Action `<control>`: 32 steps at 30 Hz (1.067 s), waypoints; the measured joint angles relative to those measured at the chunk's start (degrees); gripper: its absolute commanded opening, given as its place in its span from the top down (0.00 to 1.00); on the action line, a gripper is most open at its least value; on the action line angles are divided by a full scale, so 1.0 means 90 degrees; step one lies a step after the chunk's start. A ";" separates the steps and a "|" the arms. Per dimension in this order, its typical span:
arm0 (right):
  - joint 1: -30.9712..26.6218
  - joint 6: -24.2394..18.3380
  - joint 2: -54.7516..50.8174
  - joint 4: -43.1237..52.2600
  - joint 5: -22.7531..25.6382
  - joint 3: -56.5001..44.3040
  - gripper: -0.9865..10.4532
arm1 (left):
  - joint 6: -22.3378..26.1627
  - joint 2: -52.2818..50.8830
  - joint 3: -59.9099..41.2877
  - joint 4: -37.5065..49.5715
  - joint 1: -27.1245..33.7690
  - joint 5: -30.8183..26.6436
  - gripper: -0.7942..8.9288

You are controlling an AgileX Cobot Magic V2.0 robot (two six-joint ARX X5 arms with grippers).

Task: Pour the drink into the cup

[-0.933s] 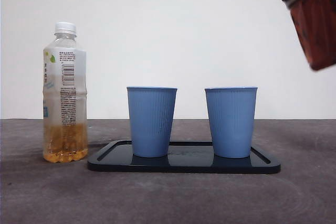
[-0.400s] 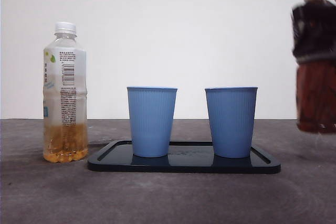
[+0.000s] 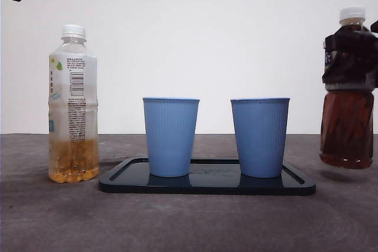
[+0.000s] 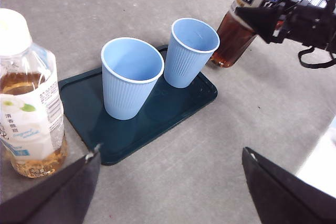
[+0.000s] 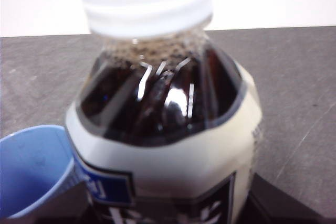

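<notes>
In the front view I see the capped dark-tea plastic bottle (image 3: 348,92) upright, held just above the grey tabletop (image 3: 189,222), right of two blue ribbed cups (image 3: 170,137) on a black tray (image 3: 295,186). My left wrist view shows the left tool (image 4: 170,190) spread wide, holding nothing. My right wrist view shows the right tool (image 5: 173,213) clamping that bottle. Though the cap is on, I judge the pouring motion already done.

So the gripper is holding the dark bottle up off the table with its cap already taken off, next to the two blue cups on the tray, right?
Not quite: the dark bottle has its white cap on, as the front view shows. The rest holds: the right gripper holds it above the table, beside the two blue cups on the tray.
</notes>
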 measured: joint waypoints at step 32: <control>-0.0090 -0.0012 0.0355 0.0160 0.0029 0.0151 0.56 | 0.0000 0.0000 0.0000 0.0002 0.0000 0.0000 0.47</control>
